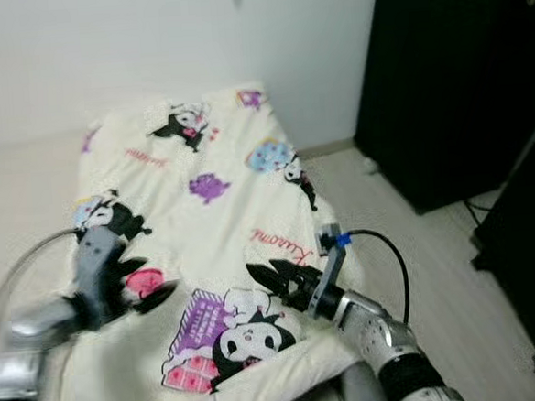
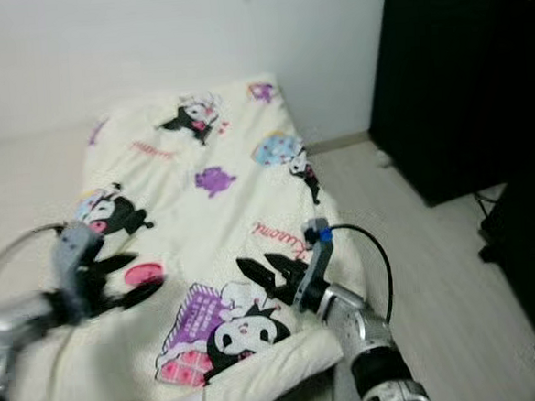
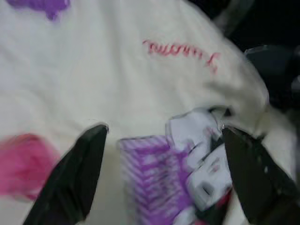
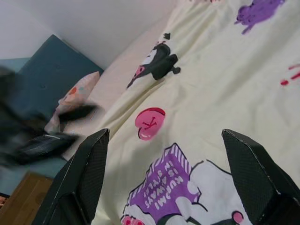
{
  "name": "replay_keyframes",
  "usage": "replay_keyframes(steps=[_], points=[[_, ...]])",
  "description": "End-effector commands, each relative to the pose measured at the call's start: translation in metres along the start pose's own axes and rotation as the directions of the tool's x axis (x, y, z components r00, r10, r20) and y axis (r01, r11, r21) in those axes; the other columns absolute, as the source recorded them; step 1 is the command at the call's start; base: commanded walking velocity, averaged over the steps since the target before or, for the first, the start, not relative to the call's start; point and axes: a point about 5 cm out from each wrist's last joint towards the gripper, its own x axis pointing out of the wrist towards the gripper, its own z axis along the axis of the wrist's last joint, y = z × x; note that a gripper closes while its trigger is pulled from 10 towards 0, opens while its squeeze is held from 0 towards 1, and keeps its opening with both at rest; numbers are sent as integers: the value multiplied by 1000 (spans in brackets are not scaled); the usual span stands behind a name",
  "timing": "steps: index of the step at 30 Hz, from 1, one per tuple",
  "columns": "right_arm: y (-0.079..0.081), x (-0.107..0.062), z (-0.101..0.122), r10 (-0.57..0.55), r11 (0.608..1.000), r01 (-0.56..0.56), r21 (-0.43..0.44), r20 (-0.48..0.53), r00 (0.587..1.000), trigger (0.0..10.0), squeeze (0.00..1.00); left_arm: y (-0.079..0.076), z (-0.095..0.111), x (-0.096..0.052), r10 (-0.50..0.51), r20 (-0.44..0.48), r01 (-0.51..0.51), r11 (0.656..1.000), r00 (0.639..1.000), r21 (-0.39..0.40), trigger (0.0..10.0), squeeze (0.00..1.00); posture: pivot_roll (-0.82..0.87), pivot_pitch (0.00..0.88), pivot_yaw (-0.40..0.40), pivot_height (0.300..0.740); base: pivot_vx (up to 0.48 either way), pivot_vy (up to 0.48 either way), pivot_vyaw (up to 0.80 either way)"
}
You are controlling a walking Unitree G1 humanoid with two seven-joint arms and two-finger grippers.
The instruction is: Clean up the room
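**Both grippers over the blanket, fingers spread, holding nothing**

Cream blanket [image 1: 205,232] with cartoon prints lies spread across the bed, running from the near edge up to the white wall [image 1: 146,44] at the far side. Near edge looks folded or rolled into a thick lip. Prints: black-and-white characters, purple blobs, red script, a pink round patch.

Left gripper [image 1: 145,282] is at the near left, over the blanket by the pink round patch [image 1: 145,281]. Fingers spread. Blurred in the head views, so can't tell whether the tips touch the fabric. Left wrist view: both fingers [image 3: 75,178] wide apart, with the purple striped print [image 3: 154,178] between them and the red script further out.

Right gripper [image 1: 277,278] is at the near middle-right, well above the blanket beside the large black-and-white character print [image 1: 249,335]. Fingers spread, nothing pinched. Right wrist view: fingers [image 4: 84,173] wide apart, looking across the blanket toward the left gripper, blurred, with a pillow [image 4: 72,96] and a blue headboard-like panel [image 4: 42,70] behind it.

Black cabinet [image 1: 443,78] stands to the right of the bed, pale wood floor [image 1: 419,272] between them. A black cable [image 1: 391,256] loops off the right wrist.
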Motion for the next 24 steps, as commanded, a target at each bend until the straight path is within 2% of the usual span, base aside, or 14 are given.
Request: replay_keyframes(steps=[1, 2, 4, 5, 6, 10, 12, 14, 18, 24], points=[[-3, -2, -5, -19, 1000, 19, 14, -9, 1000, 10000, 0, 12, -18, -8, 168, 6, -166, 978, 986, -124, 10000, 0, -82, 129, 31, 616, 0, 0, 0], [-4, -3, -6, -21, 1000, 21, 15, -12, 1000, 10000, 0, 13, -30, -7, 244, -1, -240, 953, 970, -185, 10000, 0, -82, 128, 28, 621, 0, 0, 0], [-4, -3, -6, -21, 1000, 21, 15, -12, 1000, 10000, 0, 13, -30, -7, 244, -1, -240, 953, 970, -185, 10000, 0, -82, 128, 28, 621, 0, 0, 0], [-4, -3, -6, -23, 1000, 23, 16, -15, 1000, 10000, 0, 14, -38, -7, 290, -11, -286, 933, 957, -219, 10000, 0, -82, 128, 28, 626, 0, 0, 0], [-5, -3, -9, -27, 1000, 28, 14, -24, 999, 10000, 0, 15, -60, -10, 392, -53, -389, 871, 919, -300, 10000, 0, -85, 124, 28, 636, 0, 0, 0], [-5, -3, -9, -27, 1000, 28, 14, -24, 999, 10000, 0, 15, -60, -10, 392, -53, -389, 871, 919, -300, 10000, 0, -85, 124, 28, 636, 0, 0, 0], [-10, -5, -12, -62, 998, 63, 15, -30, 998, 10000, 0, 12, -86, -16, 486, -112, -487, 780, 867, -393, 10000, 0, -92, 118, 26, 646, 0, 0, 0], [-15, -8, -14, -94, 995, 95, 14, -34, 995, 10000, 0, 8, -99, -17, 528, -147, -533, 722, 836, -440, 10000, 0, -99, 113, 22, 656, 0, 0, 0], [-15, -8, -14, -94, 995, 95, 14, -34, 995, 10000, 0, 8, -99, -17, 528, -147, -533, 722, 836, -440, 10000, 0, -99, 113, 22, 656, 0, 0, 0], [-20, -14, -15, -124, 992, 125, 4, -44, 991, 10000, 0, -1, -104, -9, 526, -153, -533, 715, 837, -453, 10000, 0, -111, 94, 14, 666, 0, 0, 0]])
